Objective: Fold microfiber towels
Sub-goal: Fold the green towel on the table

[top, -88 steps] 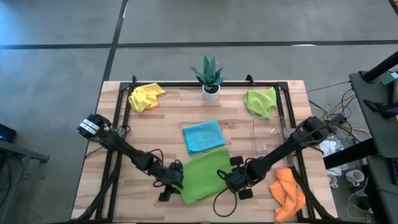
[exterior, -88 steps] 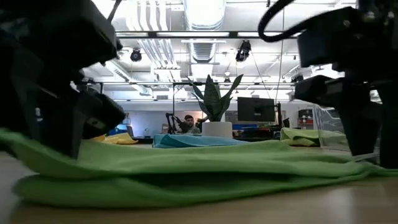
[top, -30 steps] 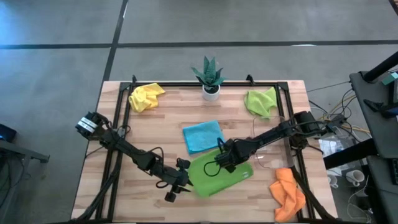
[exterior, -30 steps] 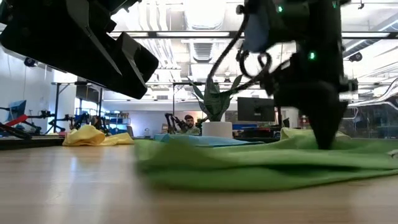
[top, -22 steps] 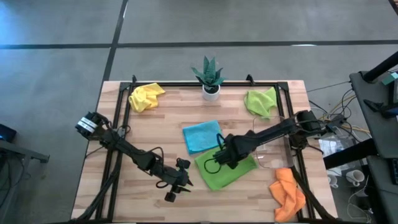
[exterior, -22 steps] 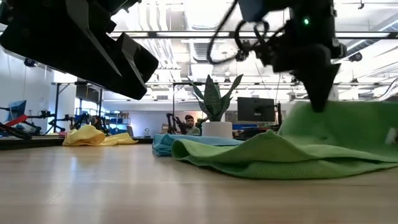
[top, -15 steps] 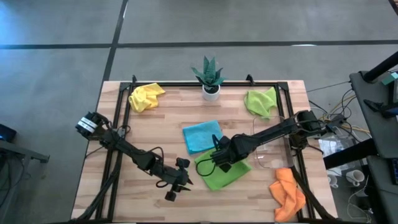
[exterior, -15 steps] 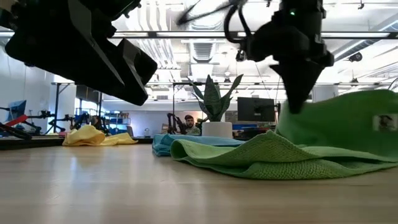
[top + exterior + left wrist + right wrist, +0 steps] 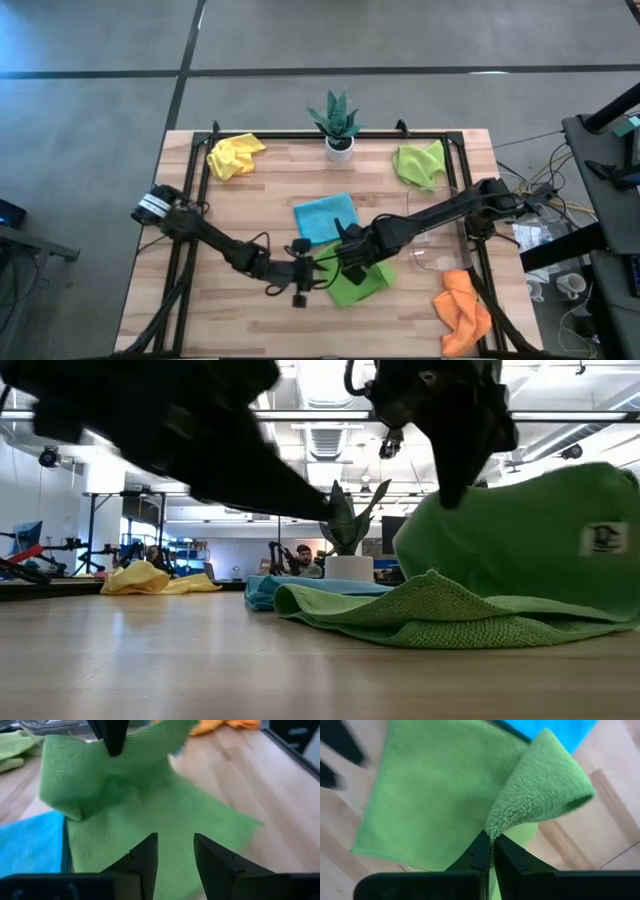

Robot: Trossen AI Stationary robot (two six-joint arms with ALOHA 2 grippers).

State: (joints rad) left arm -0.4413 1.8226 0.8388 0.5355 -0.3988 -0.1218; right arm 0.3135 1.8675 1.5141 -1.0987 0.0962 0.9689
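Centre of desk: taken up by the lime green microfiber towel [image 9: 358,281], one edge of which is lifted over the rest in the closed right end effector [image 9: 347,259]; the left end effector [image 9: 309,273], fingers parted, is placed just beside it.
Behind the green towel: the folded light blue microfiber towel [image 9: 326,218] lies touching it, so no gap is left between the two.
Far edge: blocked in the middle by the small green potted plant in a white pot [image 9: 337,122]; the corners are held by the crumpled yellow towel [image 9: 234,155] and a second lime green towel [image 9: 419,163].
Right side: narrowed by the clear plastic tray [image 9: 432,232] and the crumpled orange towel [image 9: 463,309].
Free room: bare wood of the wooden slatted desk [image 9: 225,210] is left at the left side and along the near edge.
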